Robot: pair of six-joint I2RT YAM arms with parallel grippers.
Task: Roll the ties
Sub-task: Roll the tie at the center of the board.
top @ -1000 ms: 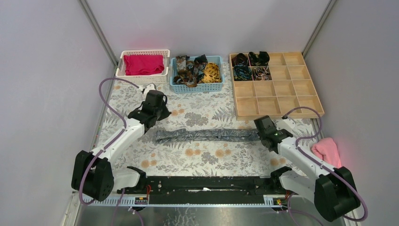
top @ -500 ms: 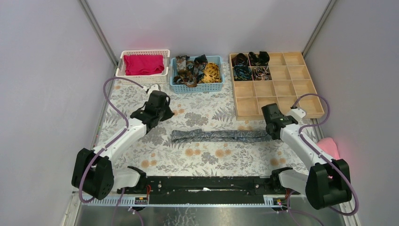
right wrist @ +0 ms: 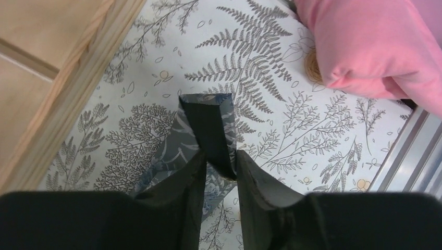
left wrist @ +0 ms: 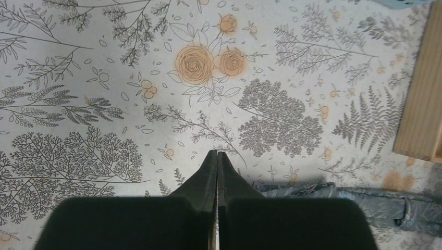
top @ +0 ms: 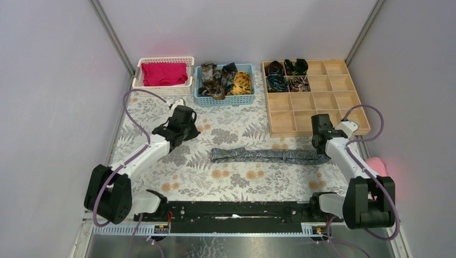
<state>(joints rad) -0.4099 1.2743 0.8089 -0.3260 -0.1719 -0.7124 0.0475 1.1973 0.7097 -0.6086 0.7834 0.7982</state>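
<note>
A long dark grey patterned tie (top: 269, 155) lies flat across the floral tablecloth, running left to right. Its right end (right wrist: 206, 117), folded over with a dark lining, sits between the fingers of my right gripper (right wrist: 221, 156). The jaws stand a little apart, open, low over the cloth (top: 321, 150). My left gripper (left wrist: 217, 154) is shut with nothing in it. It hovers up and left of the tie's left end (left wrist: 385, 205), clear of the fabric (top: 191, 131). More ties (top: 223, 81) are heaped in the blue basket, and rolled ones (top: 285, 75) fill the wooden tray's back-left cells.
The wooden compartment tray (top: 322, 102) stands at the back right, its edge (right wrist: 52, 67) close to my right gripper. The blue basket (top: 224, 100) is at back centre. A white basket (top: 139, 72) holds magenta cloth. A pink cloth (top: 373, 166) lies at the right edge.
The right gripper pulled the tie to the right, towards the tray's corner, and its jaws have parted. The left arm drifted slightly right, staying shut.
</note>
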